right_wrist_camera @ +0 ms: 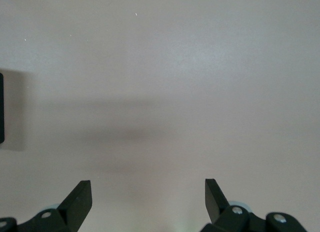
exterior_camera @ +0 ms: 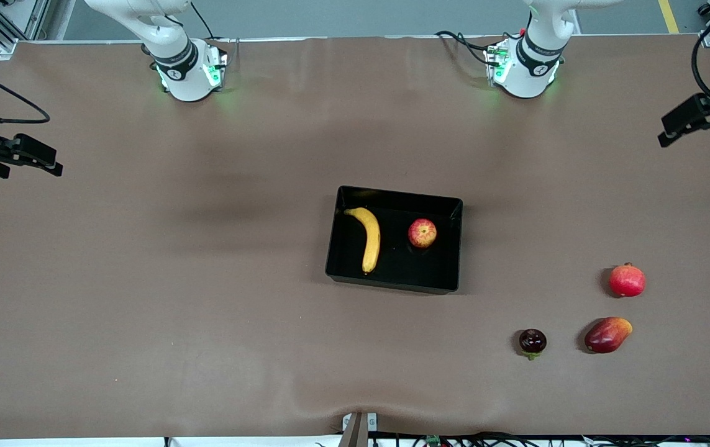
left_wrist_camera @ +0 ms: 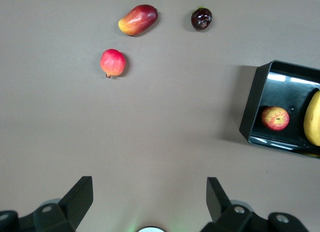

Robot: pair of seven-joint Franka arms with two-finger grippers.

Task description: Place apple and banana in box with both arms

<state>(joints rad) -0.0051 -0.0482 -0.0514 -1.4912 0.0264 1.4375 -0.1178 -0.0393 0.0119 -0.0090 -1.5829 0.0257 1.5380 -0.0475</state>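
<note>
Banana, apple inside box

You have open tabletop all around the box, and its top is uncovered. Inside, the banana and the apple lie apart, with bare floor between them. Toward the left arm's end, three loose fruits crowd the surface: a pomegranate, a mango and a dark fruit (all well apart from the box). Both grippers hang over bare tabletop at its ends.
</note>
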